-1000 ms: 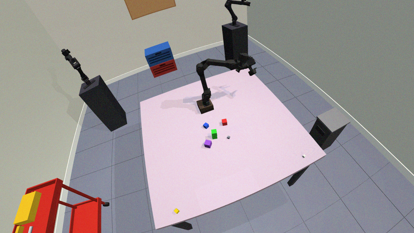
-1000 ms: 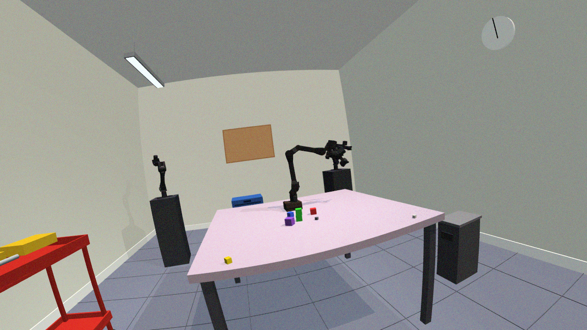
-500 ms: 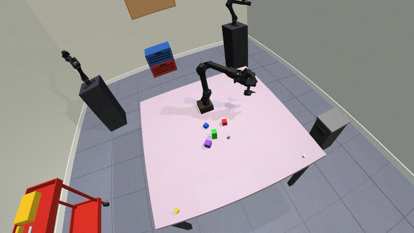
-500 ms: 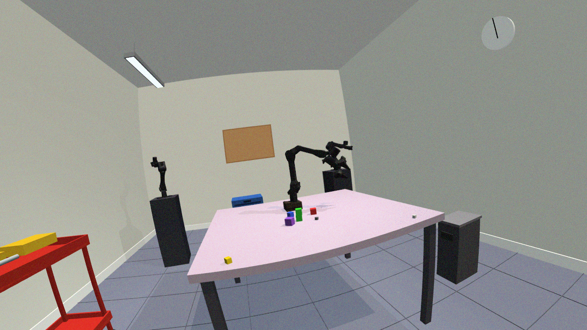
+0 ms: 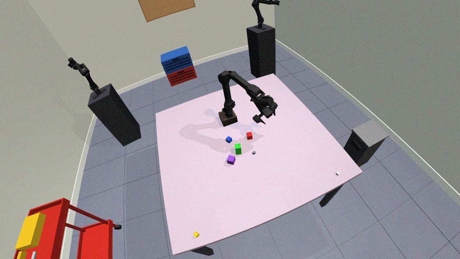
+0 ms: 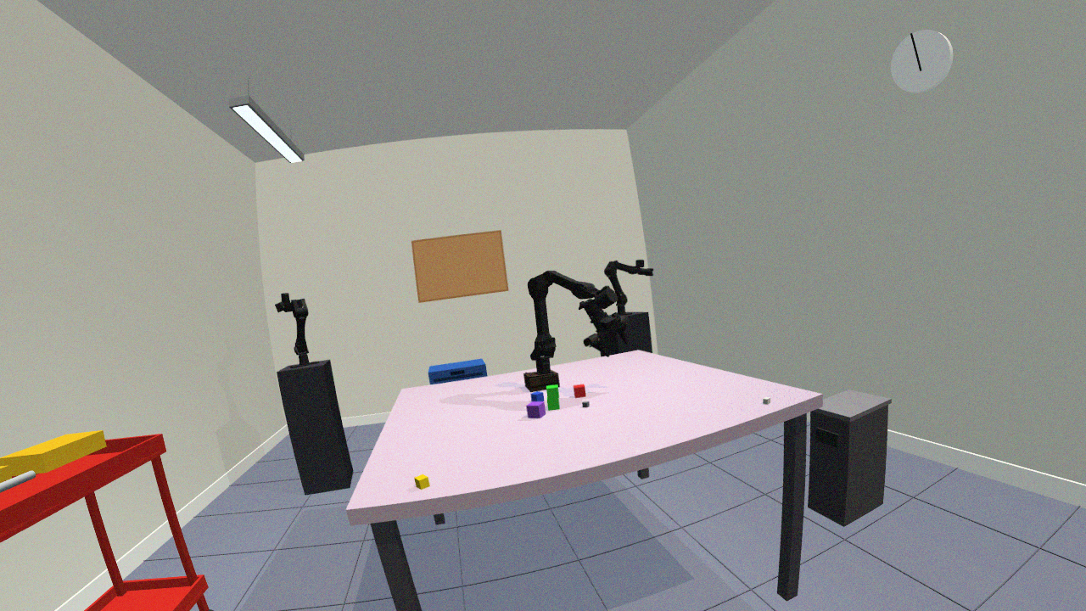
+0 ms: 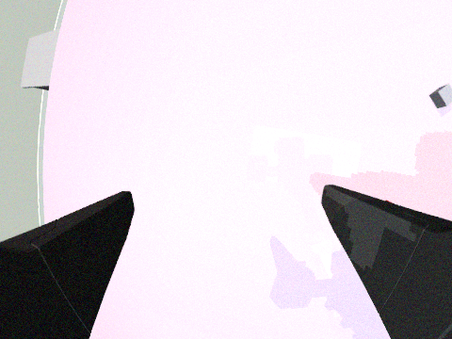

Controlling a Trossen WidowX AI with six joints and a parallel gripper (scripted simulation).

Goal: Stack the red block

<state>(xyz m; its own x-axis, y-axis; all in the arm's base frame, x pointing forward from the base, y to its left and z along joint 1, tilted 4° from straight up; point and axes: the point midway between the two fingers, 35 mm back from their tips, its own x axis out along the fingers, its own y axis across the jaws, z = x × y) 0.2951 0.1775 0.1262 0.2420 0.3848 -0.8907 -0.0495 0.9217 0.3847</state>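
The red block (image 5: pixel 249 135) (image 6: pixel 579 390) sits on the pink table, behind and to the right of the green tower. In the wrist view only a tiny sliver of red shows at the edge of the right finger. The green tower (image 5: pixel 238 149) (image 6: pixel 552 397) stands upright with nothing on top. My gripper (image 5: pixel 269 119) (image 6: pixel 615 349) (image 7: pixel 230 198) is open and empty. It hangs above the table, behind and to the right of the red block, tilted downward. The tower is out of the wrist view.
A blue block (image 5: pixel 228 139) (image 6: pixel 536 396) and a purple block (image 5: pixel 230 159) (image 6: pixel 535 409) stand close to the tower. A small dark grey cube (image 5: pixel 253 152) (image 6: pixel 585 404) (image 7: pixel 439 98) lies to its right. A yellow cube (image 5: pixel 196 234) (image 6: pixel 422 481) and a white cube (image 5: pixel 337 173) (image 6: pixel 766 400) lie near the table's edges.
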